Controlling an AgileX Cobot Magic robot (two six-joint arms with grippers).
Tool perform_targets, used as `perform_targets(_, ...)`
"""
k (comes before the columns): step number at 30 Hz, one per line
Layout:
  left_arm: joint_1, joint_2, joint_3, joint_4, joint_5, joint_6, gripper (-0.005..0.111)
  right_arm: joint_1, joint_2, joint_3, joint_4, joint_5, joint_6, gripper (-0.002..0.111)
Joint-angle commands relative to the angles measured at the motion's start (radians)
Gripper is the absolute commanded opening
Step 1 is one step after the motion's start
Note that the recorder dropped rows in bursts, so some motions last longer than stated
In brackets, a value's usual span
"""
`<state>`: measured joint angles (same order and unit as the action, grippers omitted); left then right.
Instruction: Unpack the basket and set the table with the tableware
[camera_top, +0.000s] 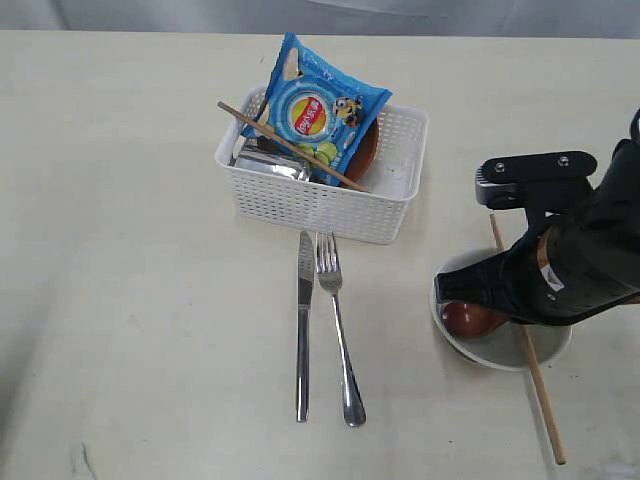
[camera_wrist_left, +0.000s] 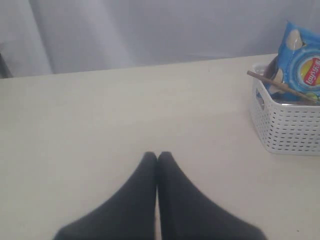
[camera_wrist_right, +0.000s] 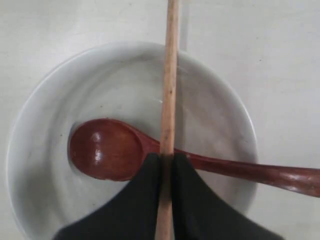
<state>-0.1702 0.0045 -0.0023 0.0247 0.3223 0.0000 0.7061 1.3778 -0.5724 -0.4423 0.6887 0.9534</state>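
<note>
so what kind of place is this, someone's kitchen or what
Probably a robot test setup, not a home kitchen: a wide beige table, a plain grey curtain behind it, and the right gripper holding a chopstick over the bowl.

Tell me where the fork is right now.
Exterior view, centre: the fork lies on the table just below the white basket, close beside the knife, on its right.

Bulky matte-black right arm (camera_top: 590, 250) — flat black bracket (camera_top: 535, 170) on it, two silvery screws (camera_top: 563, 158), a small white label (camera_top: 553, 281) by an orange-brown strip (camera_top: 545, 262). Left gripper (camera_wrist_left: 157, 156), right gripper (camera_wrist_right: 166, 156) — black tapered wedges.
</note>
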Motion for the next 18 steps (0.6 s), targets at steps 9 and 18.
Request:
perform_targets(9,-0.003,-0.005,0.002,-0.004,-0.002,0.0,0.0,-0.007,0.002,-0.057,0.021,0.05,-0.048,0.002)
perform_targets(18,-0.003,-0.005,0.002,-0.004,-0.002,0.0,0.0,-0.007,0.002,-0.052,0.041,0.105,-0.05,0.002)
